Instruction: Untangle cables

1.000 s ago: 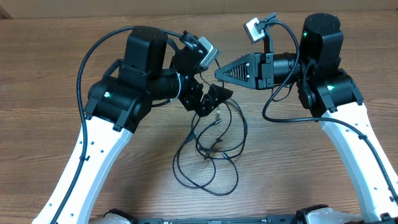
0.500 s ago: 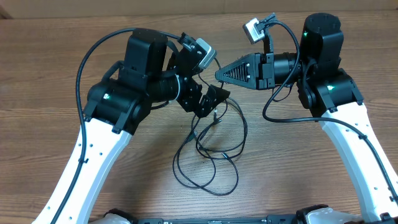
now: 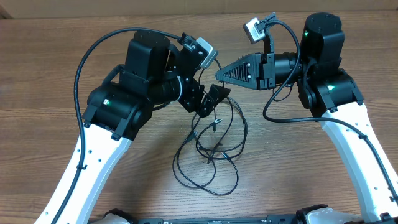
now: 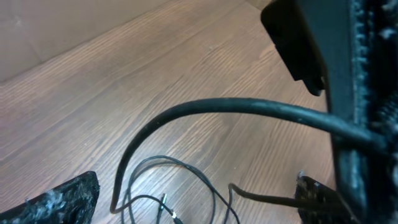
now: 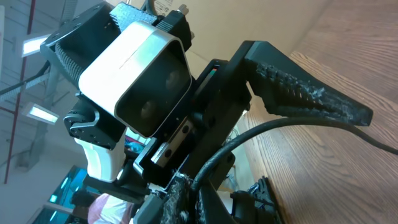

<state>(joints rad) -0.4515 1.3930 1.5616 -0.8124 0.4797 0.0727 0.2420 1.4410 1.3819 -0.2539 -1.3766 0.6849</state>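
On the wooden counter (image 3: 50, 62), my left end effector (image 3: 213, 101) hangs wide open and empty. The right end effector (image 3: 219, 73) is pinched closed, holding a cable. The cables (image 3: 211, 168) lie looped mid-counter, just under the left one. If I close on several strands at once, the knot could tighten.

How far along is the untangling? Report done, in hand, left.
Done: nothing visible; the cables lie in one tangle of crossing loops on the table. In hand: the left gripper hangs open over the tangle's upper end, gripping nothing; the right gripper is shut on a cable, close by. Left: separating every cord.
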